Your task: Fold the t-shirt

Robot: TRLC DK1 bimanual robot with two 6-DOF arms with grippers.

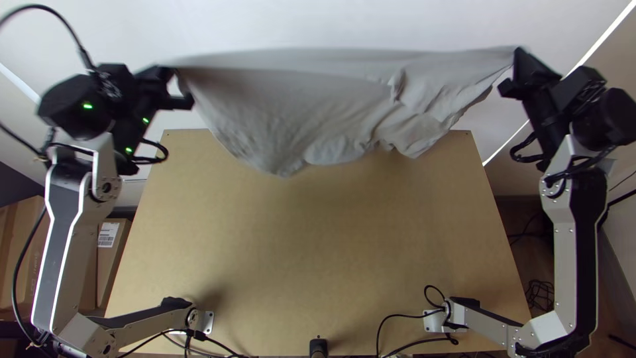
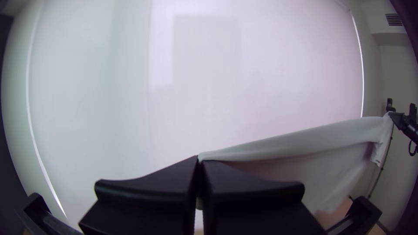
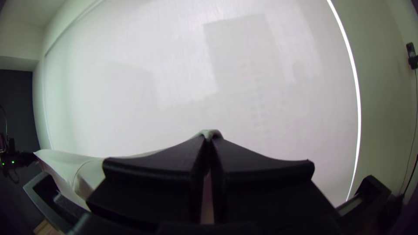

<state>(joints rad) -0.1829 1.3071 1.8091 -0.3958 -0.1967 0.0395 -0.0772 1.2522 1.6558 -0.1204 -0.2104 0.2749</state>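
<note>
I've got the shirt (image 1: 318, 99) up in the air, slung between my two grippers over the far end of the table (image 1: 318, 252). Left gripper (image 1: 173, 71): fingers pressed together, no real opening, pinching one end of the cloth's upper edge at the tips. Right gripper (image 1: 519, 58): same deal, fingers closed down on the other end of that edge, a little fold of cloth poking up between the tips. Can't tell which part of the garment either one has.

Top edge runs nearly straight across, pulled fairly tight. Below it the cloth hangs in a loose panel, not folded flat; creases and a small bunched bit toward the right side, hem uneven, dipping in a point left of the middle. From the top view the hem overlaps the table's far edge; can't tell if it touches.

Left wrist view: cloth stretches from my left gripper (image 2: 200, 163) off to the right gripper, well apart. Right wrist view: cloth goes from the right gripper (image 3: 209, 139) across to the left one, one fold line showing near that far end.

Rest, quick: big pale screen (image 2: 261, 65) behind, cardboard box (image 1: 111, 265) beside the table on the left, black cables (image 1: 540, 295) off its right side.
</note>
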